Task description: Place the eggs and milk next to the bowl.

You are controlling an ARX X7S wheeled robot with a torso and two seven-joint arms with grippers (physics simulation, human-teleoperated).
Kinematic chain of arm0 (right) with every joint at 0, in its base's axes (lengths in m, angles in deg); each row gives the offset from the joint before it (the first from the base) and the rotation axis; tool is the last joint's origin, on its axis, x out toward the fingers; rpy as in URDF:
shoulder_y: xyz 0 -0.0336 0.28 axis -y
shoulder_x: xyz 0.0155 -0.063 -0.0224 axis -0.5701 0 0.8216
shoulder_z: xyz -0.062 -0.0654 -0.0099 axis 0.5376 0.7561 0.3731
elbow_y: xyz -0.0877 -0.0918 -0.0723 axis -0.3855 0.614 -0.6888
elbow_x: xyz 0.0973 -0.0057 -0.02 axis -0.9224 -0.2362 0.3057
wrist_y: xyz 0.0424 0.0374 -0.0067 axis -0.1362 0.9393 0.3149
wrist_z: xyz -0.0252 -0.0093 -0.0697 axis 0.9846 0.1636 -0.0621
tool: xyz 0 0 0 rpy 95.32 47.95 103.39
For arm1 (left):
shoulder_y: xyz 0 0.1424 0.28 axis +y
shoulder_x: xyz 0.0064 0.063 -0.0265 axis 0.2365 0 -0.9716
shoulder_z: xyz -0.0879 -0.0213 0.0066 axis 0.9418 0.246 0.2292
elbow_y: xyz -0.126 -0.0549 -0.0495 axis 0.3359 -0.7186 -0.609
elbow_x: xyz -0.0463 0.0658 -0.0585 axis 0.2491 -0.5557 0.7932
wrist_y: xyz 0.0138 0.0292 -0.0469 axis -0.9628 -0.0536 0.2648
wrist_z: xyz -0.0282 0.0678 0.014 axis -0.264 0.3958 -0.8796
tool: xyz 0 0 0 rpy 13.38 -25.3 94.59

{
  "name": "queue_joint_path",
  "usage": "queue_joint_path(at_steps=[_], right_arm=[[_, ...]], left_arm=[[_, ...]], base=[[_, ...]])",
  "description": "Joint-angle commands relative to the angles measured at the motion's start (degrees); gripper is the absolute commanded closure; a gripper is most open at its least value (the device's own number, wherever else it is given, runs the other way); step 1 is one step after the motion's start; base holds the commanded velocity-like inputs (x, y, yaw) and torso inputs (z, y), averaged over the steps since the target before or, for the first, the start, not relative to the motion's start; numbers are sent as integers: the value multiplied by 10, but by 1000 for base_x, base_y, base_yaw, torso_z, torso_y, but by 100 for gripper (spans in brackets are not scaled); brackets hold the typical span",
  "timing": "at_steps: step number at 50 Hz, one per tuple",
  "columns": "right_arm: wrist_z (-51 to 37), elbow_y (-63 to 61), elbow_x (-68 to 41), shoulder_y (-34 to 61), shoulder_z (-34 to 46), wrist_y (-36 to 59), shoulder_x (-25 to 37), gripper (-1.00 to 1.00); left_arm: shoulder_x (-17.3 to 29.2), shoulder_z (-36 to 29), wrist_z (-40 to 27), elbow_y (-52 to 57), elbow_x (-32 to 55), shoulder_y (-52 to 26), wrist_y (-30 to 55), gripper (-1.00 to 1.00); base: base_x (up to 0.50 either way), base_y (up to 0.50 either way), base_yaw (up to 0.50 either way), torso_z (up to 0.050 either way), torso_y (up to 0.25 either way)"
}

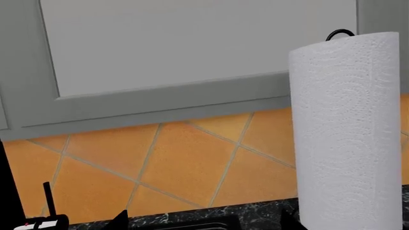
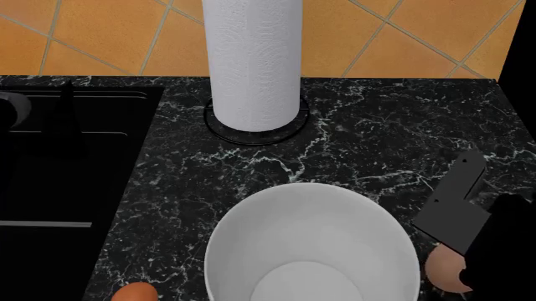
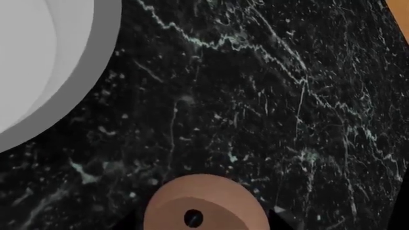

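Looking down from my head, I am seeing the bowl (image 2: pixel 312 244) sitting near me on the black counter (image 2: pixel 377 132), with the paper towel roll (image 2: pixel 251 59) standing upright on its ring base beyond it, against the orange tiles (image 2: pixel 402 37). My right gripper (image 2: pixel 466 251) is hanging just right of the bowl, and the pale egg (image 2: pixel 442 268) is lying at its tip, partly hidden by it. In the right wrist view that egg (image 3: pixel 204 201) is lying right at the camera's edge, between dark finger tips, with the bowl rim (image 3: pixel 70 91) near it but apart. I cannot tell whether those fingers are pressing the egg or standing free of it. The orange egg (image 2: pixel 135 292) is lying on the counter just left of the bowl, at the near edge. My left gripper is not showing in the head view; its camera is facing the roll (image 1: pixel 348 129) and a grey cabinet (image 1: pixel 179 52).
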State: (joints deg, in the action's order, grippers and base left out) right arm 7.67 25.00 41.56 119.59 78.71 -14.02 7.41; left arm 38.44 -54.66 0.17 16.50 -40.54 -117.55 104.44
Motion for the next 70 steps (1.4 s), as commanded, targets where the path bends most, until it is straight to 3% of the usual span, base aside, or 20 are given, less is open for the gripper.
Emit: queue_joint_path(at_steps=[1,39,57,70], right_arm=[[27,-1,-1,1,-4,15,-8,-100],[49,-121,-14,83,-19,119,53,-100],[61,-173,-34,135,-51,174,72,-100],[57,-212,-74,164,-115,220,85,-100]], left_arm=[[-9,12,20,-4,-3,-7,6,-100],[-8,11,21,-3,3,-9,0,-100],[-5,11,19,7,8,-13,8,-100],[-2,6,21,6,10,-16,14,-100]], base=[[0,0,0,0,0],[0,0,0,0,0],[0,0,0,0,0],[0,0,0,0,0]])
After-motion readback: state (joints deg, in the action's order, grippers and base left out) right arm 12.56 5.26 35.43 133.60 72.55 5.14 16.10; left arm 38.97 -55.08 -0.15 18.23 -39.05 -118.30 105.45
